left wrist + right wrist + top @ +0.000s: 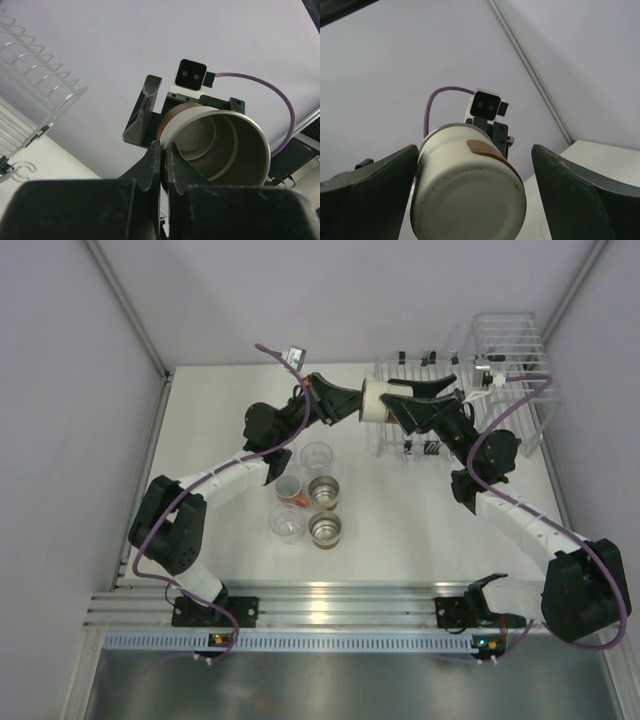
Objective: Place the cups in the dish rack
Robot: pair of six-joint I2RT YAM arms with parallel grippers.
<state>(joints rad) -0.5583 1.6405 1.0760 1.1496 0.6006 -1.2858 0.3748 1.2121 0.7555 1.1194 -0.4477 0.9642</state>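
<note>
Cups stood in a loose cluster on the white table [420,530], left of centre in the top view. A clear plastic cup [317,455] was furthest back. A salmon-orange cup [290,490] and a brown cup with a shiny inside [324,490] stood side by side in the middle. Another clear cup [286,523] was next to a second brown shiny-lined cup [325,528] at the lower edge of the cluster. They were packed close; I couldn't tell whether any touched.

Up and to the right of them, the left gripper [355,400] was clamped on the rim of a cream cup with a metallic inside, holding it on its side clear of the table. In the left wrist view its fingers [152,167] were pinched nearly together at bottom centre on the cup's wall, and the held cup [225,150] turned its open mouth toward that camera.

The right gripper [400,403] met it from the right with its jaws spread wide on either side of the cream base. In the right wrist view the held cup [470,200] filled the lower middle, with the dark fingers [375,185] far apart at lower left and lower right. The left-hand one sat right by the cup, but I couldn't tell if it touched.

The white wire dish rack [505,340] stood in the upper right of the top view. Its low barred part was just behind the two grippers and its taller basket was at the far right.
</note>
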